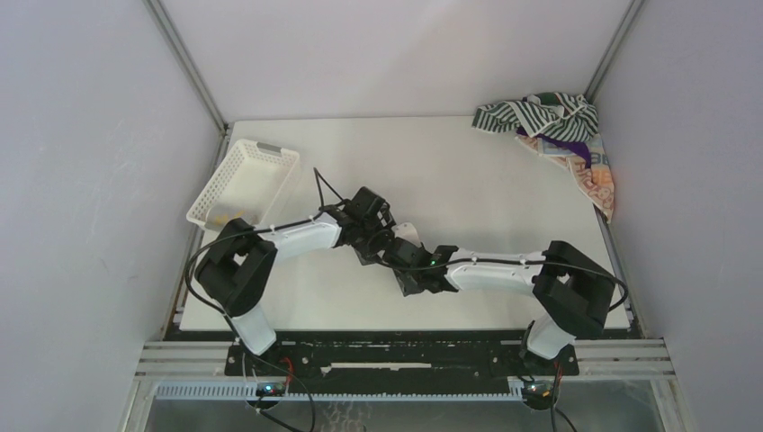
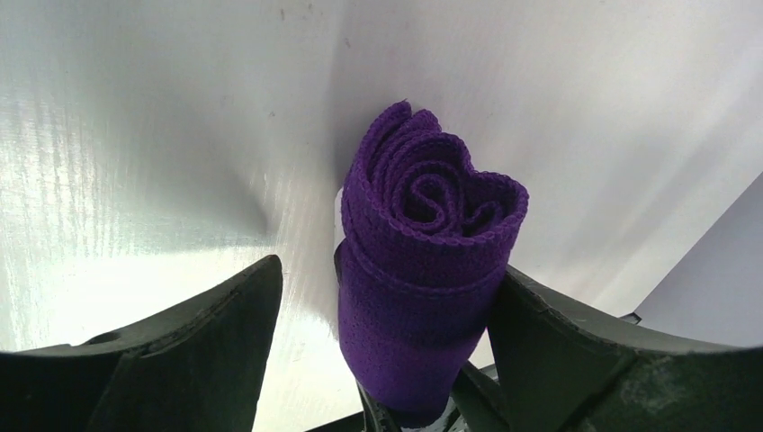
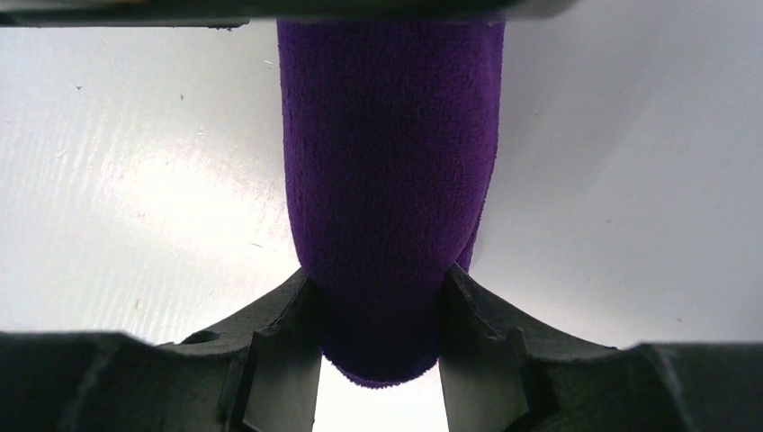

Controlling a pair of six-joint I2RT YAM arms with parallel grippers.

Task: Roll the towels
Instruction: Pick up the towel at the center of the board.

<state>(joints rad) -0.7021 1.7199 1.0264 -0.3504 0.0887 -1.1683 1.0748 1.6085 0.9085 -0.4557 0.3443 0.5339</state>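
A purple towel (image 2: 423, 252), rolled into a tight spiral, stands between the fingers of my left gripper (image 2: 387, 270). That gripper is open: its left finger stands clear of the roll and its right finger lies against it. The same purple towel (image 3: 387, 180) has its lower end pinched by my right gripper (image 3: 376, 274), both jaws pressed on it. From above, the left gripper (image 1: 373, 236) and the right gripper (image 1: 407, 263) meet mid-table and hide the roll. A green-and-white striped towel (image 1: 531, 112) and an orange-beige patterned towel (image 1: 596, 175) lie heaped at the back right corner.
A white lattice basket (image 1: 225, 193) stands tilted at the left edge of the table. A purple fold (image 1: 572, 147) shows within the back right heap. Grey walls close in the table on three sides.
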